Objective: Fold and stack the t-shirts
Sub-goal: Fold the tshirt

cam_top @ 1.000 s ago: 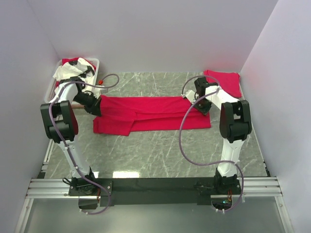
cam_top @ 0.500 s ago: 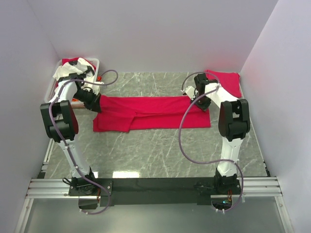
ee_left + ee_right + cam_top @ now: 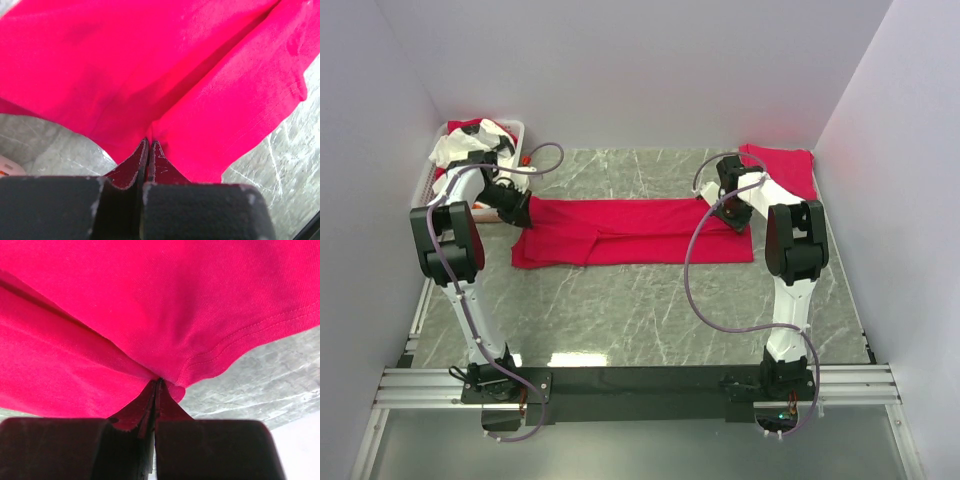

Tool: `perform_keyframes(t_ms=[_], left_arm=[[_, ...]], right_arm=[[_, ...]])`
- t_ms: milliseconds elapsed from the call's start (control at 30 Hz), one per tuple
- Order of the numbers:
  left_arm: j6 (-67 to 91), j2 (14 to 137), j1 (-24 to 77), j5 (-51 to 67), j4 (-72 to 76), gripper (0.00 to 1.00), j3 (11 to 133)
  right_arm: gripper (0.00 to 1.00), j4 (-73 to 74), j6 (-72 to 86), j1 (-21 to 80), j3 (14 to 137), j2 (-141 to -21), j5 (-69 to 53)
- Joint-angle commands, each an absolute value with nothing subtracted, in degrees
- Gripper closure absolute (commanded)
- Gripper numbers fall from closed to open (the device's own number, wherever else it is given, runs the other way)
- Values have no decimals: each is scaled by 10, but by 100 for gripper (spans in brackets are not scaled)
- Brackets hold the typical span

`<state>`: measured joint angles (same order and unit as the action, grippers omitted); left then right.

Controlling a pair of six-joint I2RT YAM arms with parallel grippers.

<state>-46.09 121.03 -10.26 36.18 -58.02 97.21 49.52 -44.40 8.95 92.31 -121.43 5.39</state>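
The left hand [image 3: 148,145] is closed tight, its two fingers pinching a fold at the left end of the spread t-shirt [image 3: 640,230]. The right hand [image 3: 157,382] is closed the same way on the stitched hem at the shirt's right end. Between the two hands the shirt lies as a long band, plain bright crimson with no print. It runs left to right across the far half of the desk [image 3: 650,310], with its left end wider and reaching nearer. The desk top is grey-green with pale marble veining, and plain pale walls [image 3: 620,70] close it in on three sides. A second crimson shirt, the folded t-shirt [image 3: 782,168], lies at the far right corner, just beyond the right hand. One white basket [image 3: 420,185] stands at the far left, holding a white cloth [image 3: 460,145] and some red cloth [image 3: 468,126].
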Motion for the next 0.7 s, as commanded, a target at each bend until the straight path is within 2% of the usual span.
perform_keyframes(t_ms=[0, 33, 67, 167, 300, 433, 533, 667], left_arm=[[-445, 1220, -94, 364, -552, 96, 995], [-442, 1221, -94, 362, -552, 91, 995], [-439, 1219, -95, 360, -546, 79, 993], [-422, 1196, -101, 367, -537, 61, 990], [-394, 1148, -118, 394, -520, 55, 975], [-387, 1059, -128, 409, -495, 50, 912], [-387, 993, -127, 403, -457, 41, 839], [-424, 945, -109, 397, -467, 39, 768]], right_arm=[[95, 490, -430, 83, 944, -1222, 86], [89, 493, -426, 84, 953, -1223, 89], [84, 496, -417, 85, 957, -1222, 92], [69, 492, -396, 84, 967, -1207, 96], [59, 503, -358, 82, 985, -1172, 98], [58, 540, -313, 75, 991, -1149, 46], [64, 574, -281, 76, 988, -1144, 2], [68, 606, -243, 76, 974, -1144, -105]])
